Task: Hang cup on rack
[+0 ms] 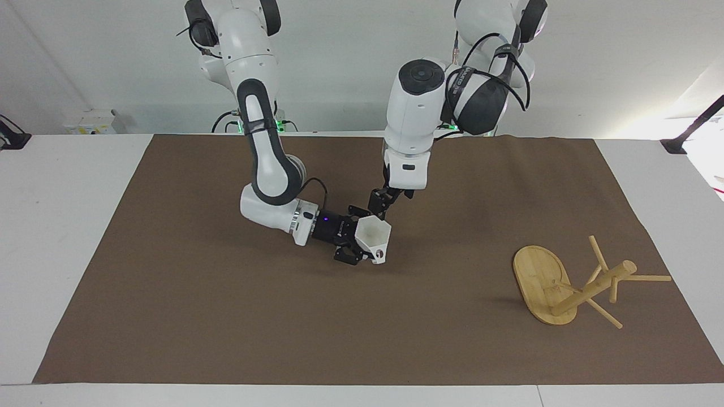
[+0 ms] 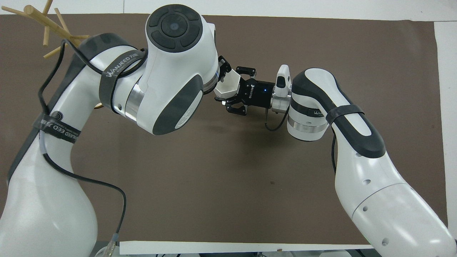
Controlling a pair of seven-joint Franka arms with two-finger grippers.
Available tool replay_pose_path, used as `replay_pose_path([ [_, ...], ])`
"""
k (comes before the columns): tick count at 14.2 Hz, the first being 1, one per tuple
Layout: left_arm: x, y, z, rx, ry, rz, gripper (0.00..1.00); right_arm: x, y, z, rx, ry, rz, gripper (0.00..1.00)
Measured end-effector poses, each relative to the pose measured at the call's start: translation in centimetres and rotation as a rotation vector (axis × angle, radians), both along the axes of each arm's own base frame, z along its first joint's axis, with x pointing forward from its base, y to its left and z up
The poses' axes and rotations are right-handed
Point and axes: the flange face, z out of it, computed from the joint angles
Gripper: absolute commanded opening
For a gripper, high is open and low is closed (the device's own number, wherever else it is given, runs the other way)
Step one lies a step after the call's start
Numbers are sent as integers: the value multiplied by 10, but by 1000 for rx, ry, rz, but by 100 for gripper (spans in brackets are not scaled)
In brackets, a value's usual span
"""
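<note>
The white faceted cup (image 1: pixel 375 233) is held on its side just above the brown mat, mouth toward the left arm's end of the table, handle low. My right gripper (image 1: pixel 362 237) is shut on it at its base end; both show in the overhead view, cup (image 2: pixel 228 87) and right gripper (image 2: pixel 236 91). My left gripper (image 1: pixel 380 204) reaches down to the cup's upper rim; in the overhead view it (image 2: pixel 223 69) is mostly hidden under its own wrist. The bamboo rack (image 1: pixel 540 277) stands upright at the left arm's end; its post and pegs (image 2: pixel 46 23) show from above.
A brown mat (image 1: pixel 226 316) covers most of the white table (image 1: pixel 56 226). The left arm's large wrist and elbow (image 2: pixel 171 71) hang over the mat's middle and hide the rack's base from above.
</note>
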Motion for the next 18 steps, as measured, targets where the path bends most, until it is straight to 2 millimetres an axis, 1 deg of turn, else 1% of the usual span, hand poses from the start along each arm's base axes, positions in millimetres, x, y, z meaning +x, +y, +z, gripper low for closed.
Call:
replay_pose_path([
  [2,-2,-6,-10,-3,24,18,100,0,-1,0,-1,0,-2,34],
  [4,-2,-13,-29,9,49,45,99,0,-1,0,-1,0,-2,34],
  [5,0,-15,-39,15,57,51,93,0,-1,0,-1,1,-2,34],
  [6,2,-16,-48,18,62,53,77,0,-1,0,-1,1,-2,34],
  [7,3,-17,-53,20,66,57,23,0,-1,0,-1,1,-2,34],
  [8,3,-18,-57,16,73,70,0,0,-1,0,-1,1,-1,34],
  [12,10,-19,-53,-25,56,103,0,-1,0,-1,-1,2,1,35],
  [14,12,-21,-52,-41,39,106,0,-2,2,-1,1,2,5,40],
  [15,12,-20,-53,-40,41,107,0,-1,1,-1,-5,-15,6,55],
  [16,13,-21,-53,-41,40,107,0,-1,0,-1,-6,-17,5,89],
  [17,13,-22,-53,-40,37,105,0,-1,-1,-1,-6,-17,3,100],
  [18,13,-22,-52,-34,26,101,0,0,-2,-1,-4,-15,-2,100],
])
